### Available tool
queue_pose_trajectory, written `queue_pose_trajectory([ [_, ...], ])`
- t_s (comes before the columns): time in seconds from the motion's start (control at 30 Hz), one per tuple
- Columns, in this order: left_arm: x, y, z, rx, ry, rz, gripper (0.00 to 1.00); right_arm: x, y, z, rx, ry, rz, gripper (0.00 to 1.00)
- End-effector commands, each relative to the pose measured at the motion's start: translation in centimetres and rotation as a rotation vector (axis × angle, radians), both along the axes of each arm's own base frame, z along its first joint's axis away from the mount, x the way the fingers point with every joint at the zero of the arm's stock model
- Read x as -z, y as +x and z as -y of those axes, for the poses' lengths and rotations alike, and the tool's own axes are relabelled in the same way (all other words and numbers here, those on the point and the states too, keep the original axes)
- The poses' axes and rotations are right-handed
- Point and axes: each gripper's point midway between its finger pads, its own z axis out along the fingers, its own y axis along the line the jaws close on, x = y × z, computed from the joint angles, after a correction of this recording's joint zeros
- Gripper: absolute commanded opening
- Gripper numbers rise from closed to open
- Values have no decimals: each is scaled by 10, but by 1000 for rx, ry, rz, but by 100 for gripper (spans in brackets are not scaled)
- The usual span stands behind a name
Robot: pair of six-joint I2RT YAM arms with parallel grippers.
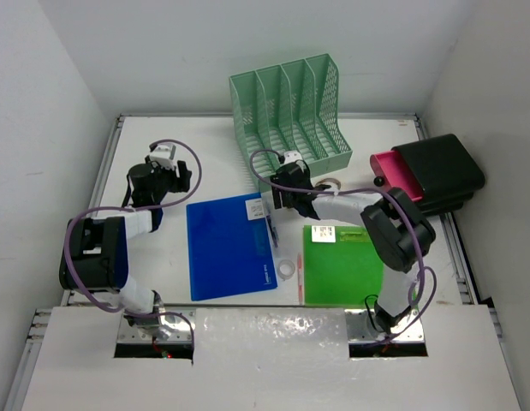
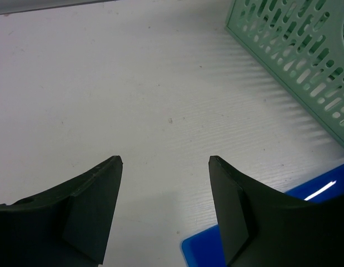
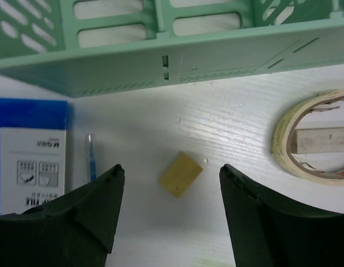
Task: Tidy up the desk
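The white desk point(image 1: 217, 163) holds a blue folder point(image 1: 229, 247) and a green folder point(image 1: 340, 265) lying flat near the front. My left gripper point(image 1: 181, 181) hovers open over bare desk point(image 2: 133, 83) just past the blue folder's far left corner point(image 2: 205, 250); the left gripper point(image 2: 165, 158) has nothing between its fingers. My right gripper point(image 1: 286, 184) hangs in front of the mint-green file rack point(image 1: 290, 107). In its wrist view the right gripper point(image 3: 170, 167) is open, with a small yellow eraser point(image 3: 181, 174) lying on the desk point(image 3: 227, 122) between its fingertips, untouched.
A roll of masking tape point(image 3: 313, 136) lies right of the eraser, and a blue pen point(image 3: 91, 158) lies left of it beside the folder's label point(image 3: 33, 161). A black box with a pink drawer point(image 1: 431, 171) stands at the right. A small tape ring point(image 1: 283, 270) sits between the folders.
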Motion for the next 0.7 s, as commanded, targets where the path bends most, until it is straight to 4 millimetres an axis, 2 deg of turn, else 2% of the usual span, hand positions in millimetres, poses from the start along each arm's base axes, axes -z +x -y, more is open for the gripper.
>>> queue_pose_trajectory([
  [0.0, -14, 9, -2, 3, 9, 43, 61, -13, 27, -7, 147, 101, 73, 67],
  [0.13, -2, 9, -3, -1, 6, 0, 60, 4, 25, -12, 143, 92, 31, 63],
  [0.2, 4, 10, -2, 3, 6, -17, 59, 14, 19, -8, 157, 78, 12, 62],
  [0.3, 4, 11, -3, 1, 3, -20, 59, 20, 13, 2, 181, 66, 15, 60],
  [0.43, 2, 10, -2, 3, 7, -11, 59, 21, 11, 2, 175, 71, 10, 56],
  [0.53, -7, 8, -6, -14, 19, 16, 59, 26, 9, -1, 159, 70, -8, 42],
  [0.57, -19, 8, -7, -19, 30, 61, 59, 29, 8, -1, 157, 68, -15, 32],
  [0.67, -25, 3, -6, -14, 38, 100, 59, 28, 6, 0, 146, 64, -12, 17],
])
